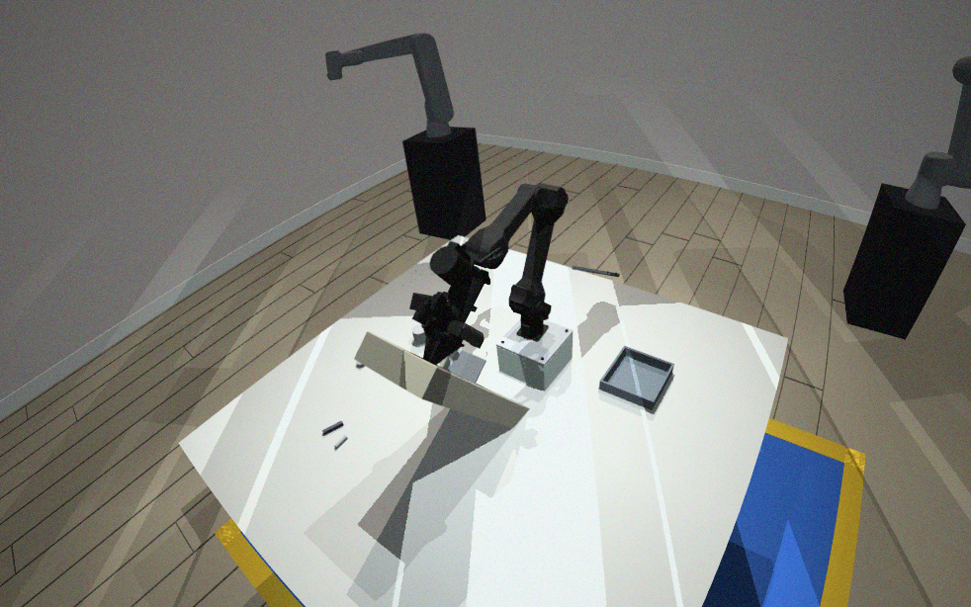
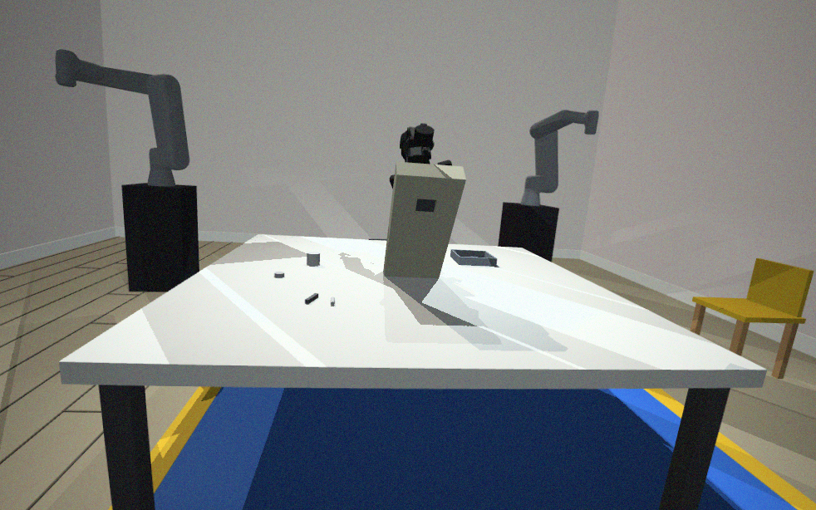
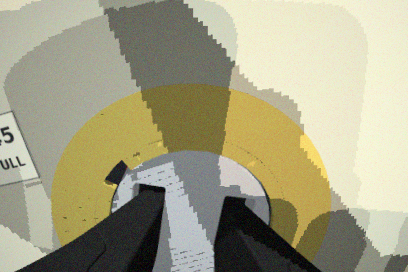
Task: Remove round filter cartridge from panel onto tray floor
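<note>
The round grey-white filter cartridge (image 3: 197, 166) sits in the yellow ring (image 3: 82, 166) of the service panel (image 1: 496, 406) (image 2: 420, 243). My gripper (image 3: 191, 202) (image 1: 436, 356) has one black fingertip in each slot and is shut on the cartridge's middle web. A dark notch (image 3: 116, 172) in the ring lies up and left of the left fingertip in the wrist view. The cartridge face looks about level with the ring; its depth is hard to tell. The panel hides the fingers in the exterior view. The grey tray (image 1: 640, 381) (image 2: 473, 257) holds nothing visible.
The arm's pale base box (image 1: 531, 369) stands between panel and tray. A small grey cylinder (image 1: 418, 333) (image 2: 312, 258) and a flat disc (image 1: 359, 365) (image 2: 278, 275) are near the panel. A black bar (image 1: 332, 428) (image 2: 311, 298) and a small pale piece (image 1: 340, 442) (image 2: 332, 301) lie on the table.
</note>
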Tool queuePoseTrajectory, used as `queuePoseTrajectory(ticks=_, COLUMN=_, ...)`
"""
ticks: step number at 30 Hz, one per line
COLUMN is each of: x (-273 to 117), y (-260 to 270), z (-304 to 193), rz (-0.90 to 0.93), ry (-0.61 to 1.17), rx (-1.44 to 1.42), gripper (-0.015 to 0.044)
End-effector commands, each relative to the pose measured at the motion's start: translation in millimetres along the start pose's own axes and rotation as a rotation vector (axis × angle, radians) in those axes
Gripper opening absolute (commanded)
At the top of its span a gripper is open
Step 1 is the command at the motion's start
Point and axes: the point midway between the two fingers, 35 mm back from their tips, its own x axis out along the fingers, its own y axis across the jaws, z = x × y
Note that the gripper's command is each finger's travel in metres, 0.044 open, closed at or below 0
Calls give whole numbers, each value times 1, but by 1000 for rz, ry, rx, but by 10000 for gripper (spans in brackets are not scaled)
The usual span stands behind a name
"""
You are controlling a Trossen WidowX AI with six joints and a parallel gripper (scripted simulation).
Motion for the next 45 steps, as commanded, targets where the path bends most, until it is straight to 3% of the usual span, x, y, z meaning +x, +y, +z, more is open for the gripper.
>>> queuePoseTrajectory(ticks=1, x=4, y=0, z=0, rz=2, ry=0, rx=126, gripper=0)
queuePoseTrajectory(ticks=17, x=3, y=0, z=0, rz=2, ry=0, rx=673, gripper=0)
queuePoseTrajectory(ticks=22, x=1, y=0, z=1, rz=2, ry=0, rx=624, gripper=0)
queuePoseTrajectory(ticks=37, x=-69, y=0, z=0, rz=-1, ry=4, rx=580, gripper=0)
queuePoseTrajectory(ticks=45, x=-73, y=0, z=-1, rz=-1, ry=4, rx=578, gripper=0)
